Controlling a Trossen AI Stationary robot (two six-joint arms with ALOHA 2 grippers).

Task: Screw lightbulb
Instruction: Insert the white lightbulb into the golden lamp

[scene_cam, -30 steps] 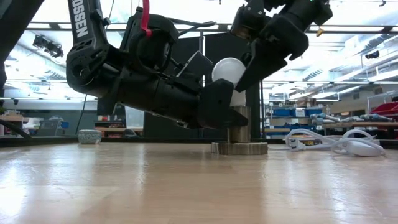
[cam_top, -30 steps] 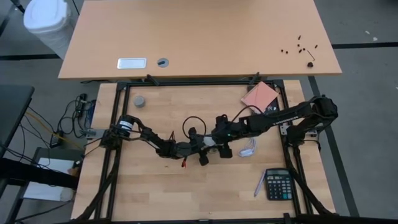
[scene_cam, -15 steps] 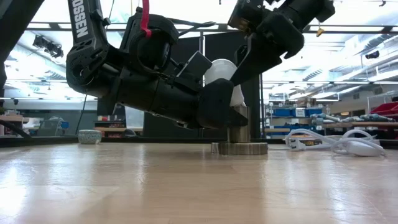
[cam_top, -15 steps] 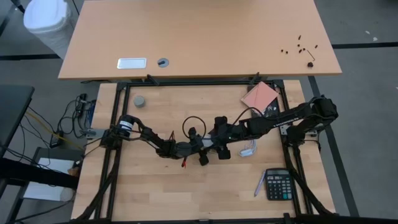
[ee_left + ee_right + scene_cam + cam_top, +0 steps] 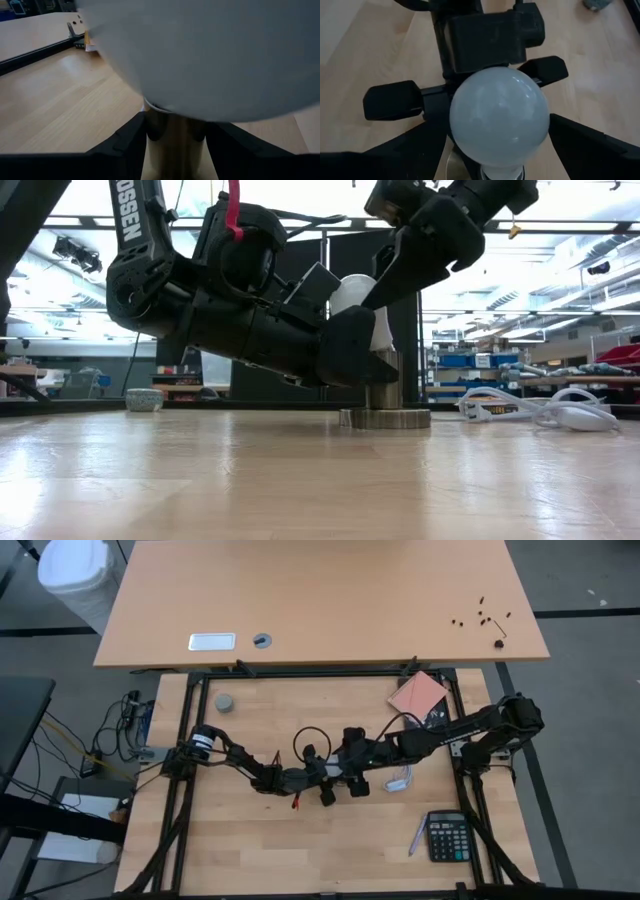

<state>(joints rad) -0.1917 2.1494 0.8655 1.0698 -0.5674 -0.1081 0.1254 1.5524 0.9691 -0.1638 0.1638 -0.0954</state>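
The white lightbulb (image 5: 499, 119) leans to the left, its base in the metal socket (image 5: 385, 388), whose round foot (image 5: 385, 418) rests on the table's middle. My left gripper (image 5: 175, 150) reaches in low from the table's left and is shut on the socket's cylinder below the bulb. My right gripper (image 5: 497, 150) comes slanting down from the right and is open, one finger (image 5: 415, 150) on each side of the bulb's round head. In the high view both grippers (image 5: 345, 778) cover bulb and socket. My left gripper pinches the socket's upright metal cylinder (image 5: 175, 142) between its two fingers, just below the bulb's head. The fingers (image 5: 125, 145) come in nearly level from the table's left and lie across the cylinder. The socket stands upright with its foot on the table.
A white cord (image 5: 540, 412) lies coiled right of the socket. A grey cap (image 5: 225, 702) sits far left, a pink pad (image 5: 418, 693) far right. A calculator (image 5: 448, 837) and a pen (image 5: 415, 838) lie near the front right. A black cable loop (image 5: 310, 740) arches over my left gripper.
My right gripper has opened around the bulb's head and rolled a little; in the low view its fingers have shifted toward the left over the bulb. The bulb stays in the socket.
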